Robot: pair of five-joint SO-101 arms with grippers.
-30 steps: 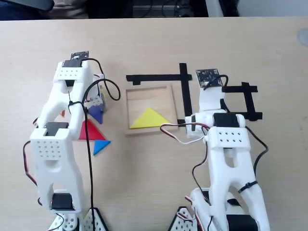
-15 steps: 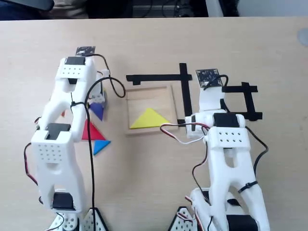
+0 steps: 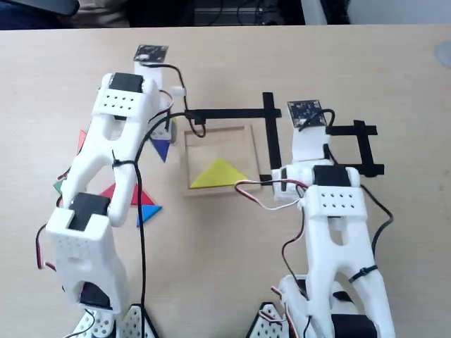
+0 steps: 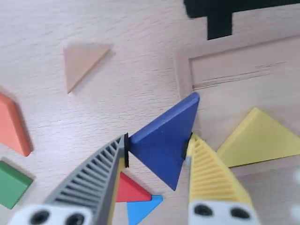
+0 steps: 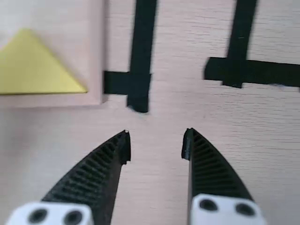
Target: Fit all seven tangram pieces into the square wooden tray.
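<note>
Viewing from high: blue triangle point(image 3: 161, 148) sat just beside the wooden tray point(image 3: 232, 144), possibly over its rim; yellow triangle point(image 3: 218, 174) lay inside. Left wrist: left gripper point(image 4: 157, 142) clamped the blue triangle. Right wrist: right gripper point(image 5: 155, 138) gaped empty near black tape point(image 5: 143, 47)

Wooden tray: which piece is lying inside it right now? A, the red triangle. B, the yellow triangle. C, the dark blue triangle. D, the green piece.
B: the yellow triangle lies flat on the floor of the tray, while the dark blue triangle is clamped in the jaws of the left gripper at the tray's edge.
</note>
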